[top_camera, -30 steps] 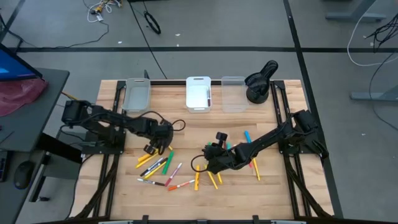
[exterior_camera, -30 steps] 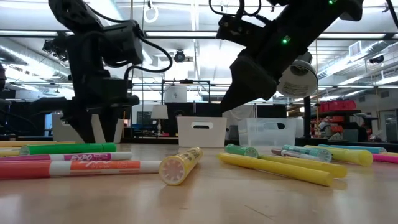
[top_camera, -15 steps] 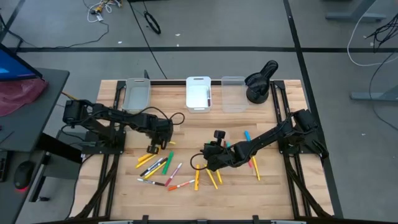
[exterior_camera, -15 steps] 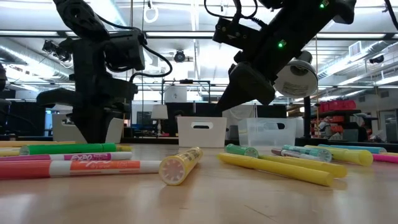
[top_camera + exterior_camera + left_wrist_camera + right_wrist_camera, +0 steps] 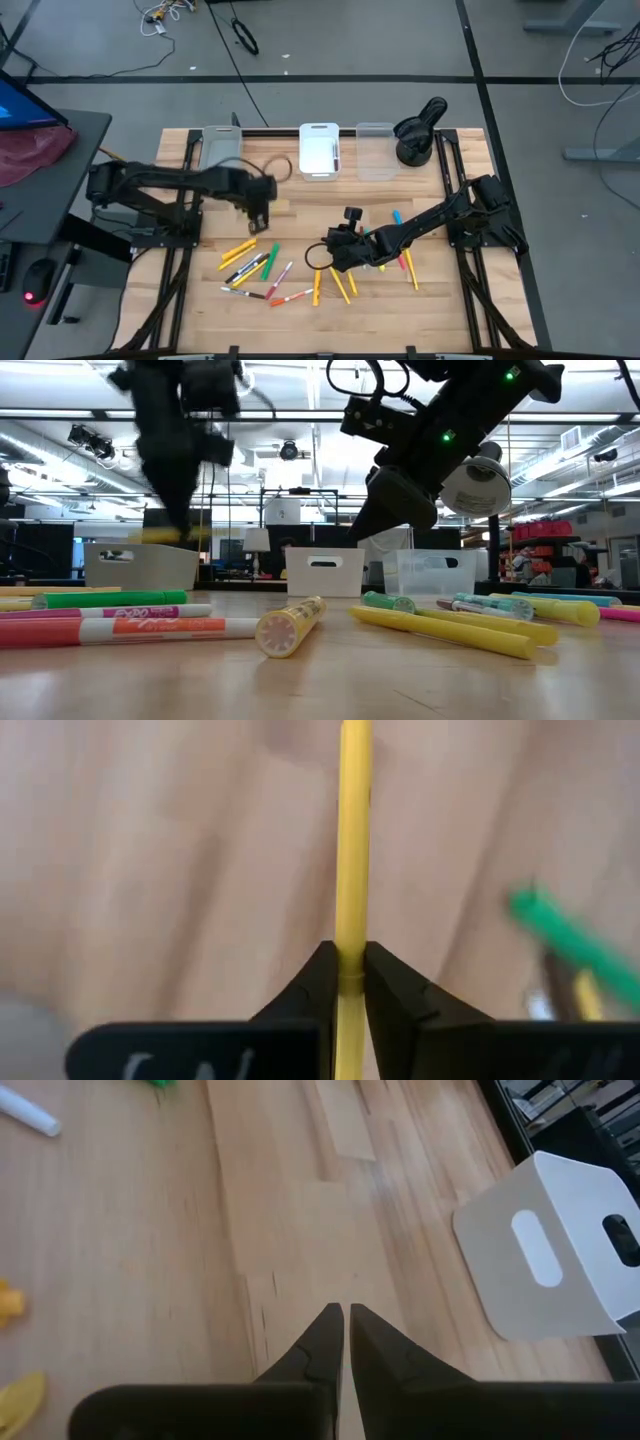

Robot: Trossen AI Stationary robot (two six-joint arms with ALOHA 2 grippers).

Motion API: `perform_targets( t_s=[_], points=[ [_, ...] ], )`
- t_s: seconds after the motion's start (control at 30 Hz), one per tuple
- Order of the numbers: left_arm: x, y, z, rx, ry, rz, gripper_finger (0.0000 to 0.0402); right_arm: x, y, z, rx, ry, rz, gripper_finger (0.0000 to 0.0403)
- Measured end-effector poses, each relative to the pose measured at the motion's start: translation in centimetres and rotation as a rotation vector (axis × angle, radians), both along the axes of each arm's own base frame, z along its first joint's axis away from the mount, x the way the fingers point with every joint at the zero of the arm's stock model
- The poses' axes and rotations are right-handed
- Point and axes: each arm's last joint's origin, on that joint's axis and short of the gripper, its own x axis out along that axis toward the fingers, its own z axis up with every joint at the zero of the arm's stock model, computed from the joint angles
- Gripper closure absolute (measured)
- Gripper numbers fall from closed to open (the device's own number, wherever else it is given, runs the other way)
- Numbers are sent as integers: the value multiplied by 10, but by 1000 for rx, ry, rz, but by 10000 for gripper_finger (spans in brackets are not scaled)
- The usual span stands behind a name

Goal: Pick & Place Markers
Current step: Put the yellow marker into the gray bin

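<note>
The left gripper (image 5: 348, 963) pinches a yellow marker (image 5: 352, 830) near its middle; a swing could slip it; right gripper (image 5: 345, 1318) closed, empty.

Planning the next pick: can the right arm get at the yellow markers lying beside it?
Probably yes: the right gripper hangs empty, fingers shut, over the yellow markers, with nothing between.

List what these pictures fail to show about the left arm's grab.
- Left gripper, left wrist view: shut on a yellow marker; its cap end is cut off by the picture's edge.
- Low view: motion blur hides the fingers.
- High view: the marker is too small to see in the grip.
</note>
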Motion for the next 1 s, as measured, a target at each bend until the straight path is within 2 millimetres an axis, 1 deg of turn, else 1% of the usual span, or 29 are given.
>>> perform_targets(
  t_s=[0.1,0.2,0.27,0.37,0.43,0.5,0.63,0.77,0.83,0.93,1.0],
  points=[
    [-9,14,31,58,-9,149,368,0,0,0,1,-1,0,378],
    [-21,36,58,125,-46,309,368,0,0,0,2,-4,-1,378],
    [-34,54,65,135,-37,406,368,1,0,0,1,-7,1,378],
    [-52,83,66,128,-25,559,368,1,1,1,1,-13,4,378],
    [-66,102,64,130,10,661,368,2,1,1,1,-19,6,378],
    [-76,121,60,127,22,759,368,2,1,1,0,-18,8,378],
    [-93,149,47,73,75,889,355,2,1,2,-6,-18,16,378],
    [-103,165,18,-1,143,934,356,3,1,2,-6,-23,17,378],
    [-107,169,4,-22,178,945,361,3,1,2,-4,-26,17,378],
    [-100,179,-3,7,115,947,362,3,1,2,-5,-28,18,378],
    [-97,183,-11,-12,107,950,357,3,1,2,-8,-26,22,378]
  ],
)
